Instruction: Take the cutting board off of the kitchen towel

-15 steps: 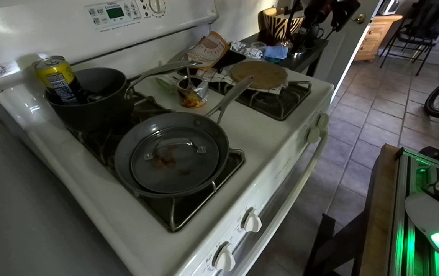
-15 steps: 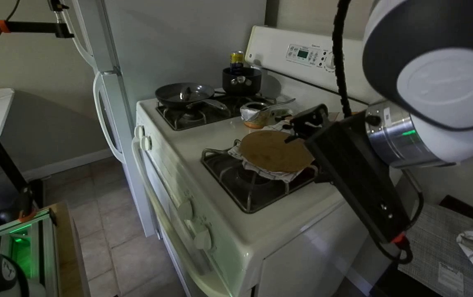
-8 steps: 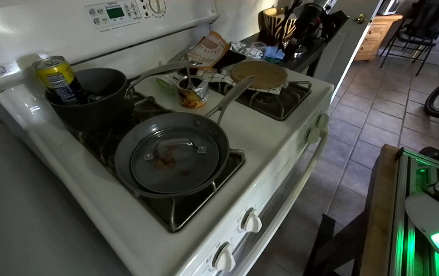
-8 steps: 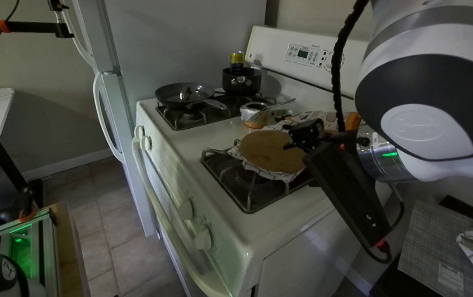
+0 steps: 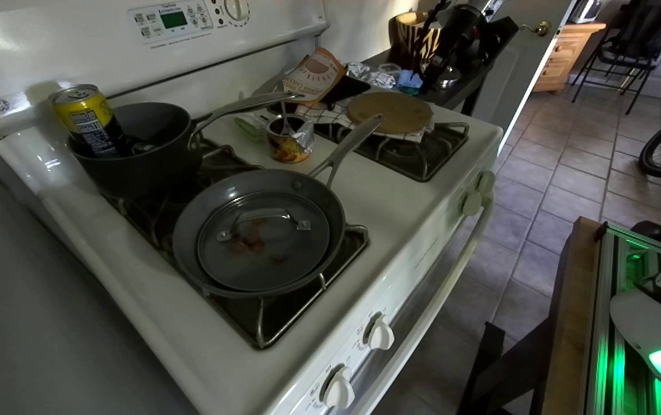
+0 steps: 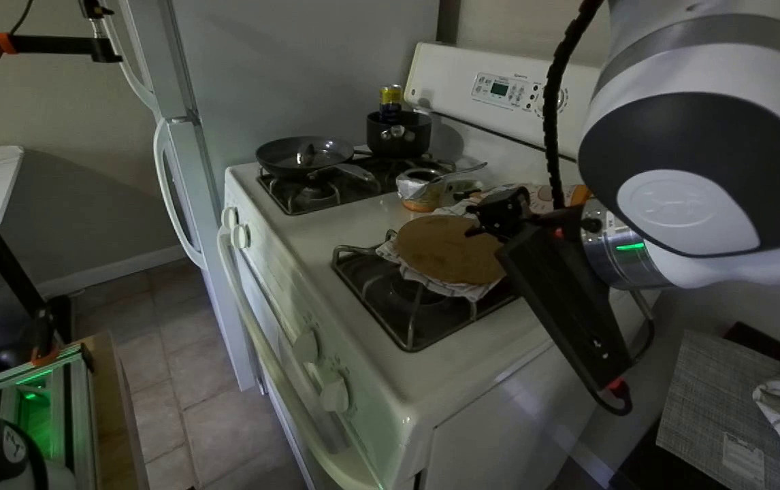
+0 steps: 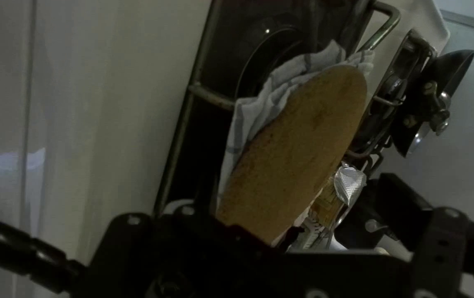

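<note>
Cutting board (image 7: pixel 297 153), all views; can (image 5: pixel 87 120), exterior

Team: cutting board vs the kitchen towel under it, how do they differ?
Color: the cutting board is brown; the kitchen towel is whitish with dark lines.
Shape: the board is flat with a rounded outline; the towel is rumpled, with folds along its edge.
Position: the board lies on top, its upper face showing; the towel lies beneath, partly covered.
Shared: both lie over the same burner grate.
</note>
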You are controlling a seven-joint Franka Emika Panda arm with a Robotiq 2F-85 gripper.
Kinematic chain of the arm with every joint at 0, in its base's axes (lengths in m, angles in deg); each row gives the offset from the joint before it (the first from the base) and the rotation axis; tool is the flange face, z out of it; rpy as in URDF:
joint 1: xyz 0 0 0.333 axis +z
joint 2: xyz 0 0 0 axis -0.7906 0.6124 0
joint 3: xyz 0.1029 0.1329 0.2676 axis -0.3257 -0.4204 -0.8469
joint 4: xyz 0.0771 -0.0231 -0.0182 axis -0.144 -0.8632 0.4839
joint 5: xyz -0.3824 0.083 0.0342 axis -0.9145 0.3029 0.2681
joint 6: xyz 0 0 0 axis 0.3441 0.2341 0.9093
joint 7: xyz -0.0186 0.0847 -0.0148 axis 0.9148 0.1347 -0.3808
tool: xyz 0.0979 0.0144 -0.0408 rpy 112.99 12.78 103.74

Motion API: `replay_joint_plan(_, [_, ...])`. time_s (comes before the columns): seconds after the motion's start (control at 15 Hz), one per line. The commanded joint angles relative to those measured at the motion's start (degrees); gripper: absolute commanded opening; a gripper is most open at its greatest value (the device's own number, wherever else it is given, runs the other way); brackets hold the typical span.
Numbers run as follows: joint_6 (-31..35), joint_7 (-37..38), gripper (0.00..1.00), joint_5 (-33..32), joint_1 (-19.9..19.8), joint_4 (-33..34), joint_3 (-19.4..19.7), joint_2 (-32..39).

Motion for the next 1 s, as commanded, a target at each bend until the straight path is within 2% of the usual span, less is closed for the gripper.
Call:
replay_joint_plan(0.0, [-0.5,-1.5,0.87,3.7,-1.1,-0.1,-1.3,1.3])
replay_joint_plan(0.07, [-0.5,-1.5,0.87,3.8,-1.0,-0.1,-1.3,1.5])
replay_joint_plan(0.13, [-0.3,-1.5,0.82,4.1,-0.9,-0.1,-1.4,1.7])
replay_joint_plan(0.2, [-0.2,-1.4,0.86,4.3,-0.9,-0.1,-1.4,2.0])
replay_joint_plan(0.6, [1.0,-0.7,0.89,5.0,-0.9,0.0,-1.2,2.3])
replay_joint_plan(0.93, [1.8,-0.6,0.88,7.6,-1.3,0.1,-1.2,3.1])
